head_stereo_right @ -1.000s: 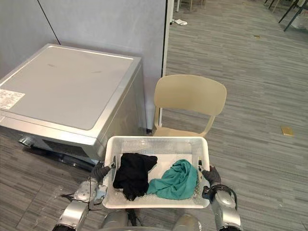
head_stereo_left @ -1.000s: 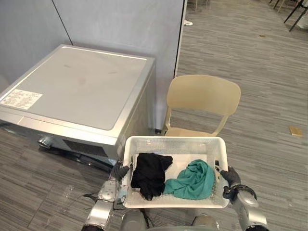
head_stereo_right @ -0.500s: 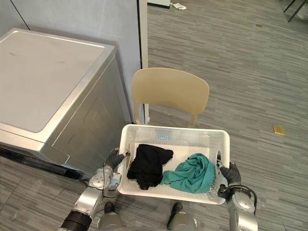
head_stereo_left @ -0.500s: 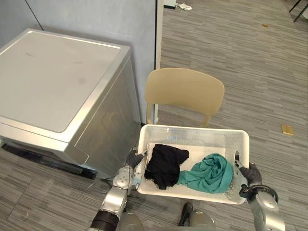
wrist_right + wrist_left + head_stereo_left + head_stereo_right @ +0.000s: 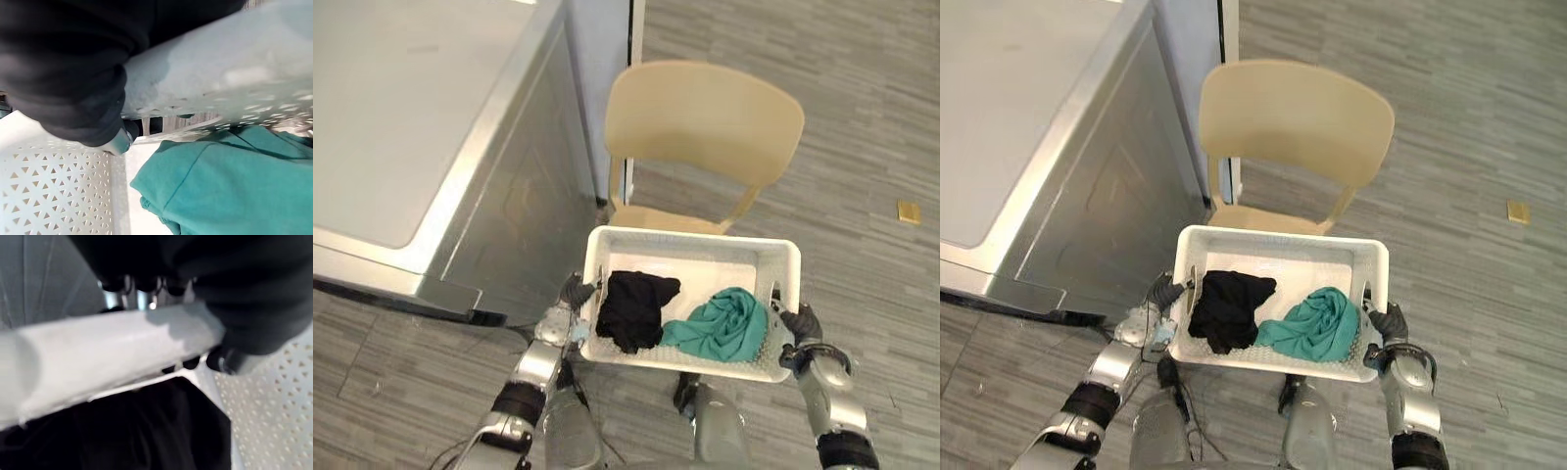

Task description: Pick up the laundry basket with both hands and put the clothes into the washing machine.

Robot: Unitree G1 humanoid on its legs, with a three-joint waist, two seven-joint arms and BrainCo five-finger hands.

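Now, laundry basket (image 5: 693,243): white and perforated, held level off the floor between both hands; its far edge lies over the front of the chair seat.
Left hand (image 5: 574,292): clasps the basket's left short end; in the left wrist view the fingers curl over the rim, with dark tips showing beneath it.
Right hand (image 5: 800,323): grips the right short end; in the right wrist view the dark cover lies against the rim and the thumb tucks under it.
Black garment (image 5: 634,308): bunched in the basket's left half.
Teal garment (image 5: 720,328): crumpled in the right half, touching the black one.
Washing machine (image 5: 401,108): silver-grey, on the robot's left, close beside the basket's left end.
Chair (image 5: 705,117): beige, just beyond the basket, next to the machine.
Floor (image 5: 871,127): grey wood-look planks, with a small tan scrap (image 5: 909,211) well off to the right.
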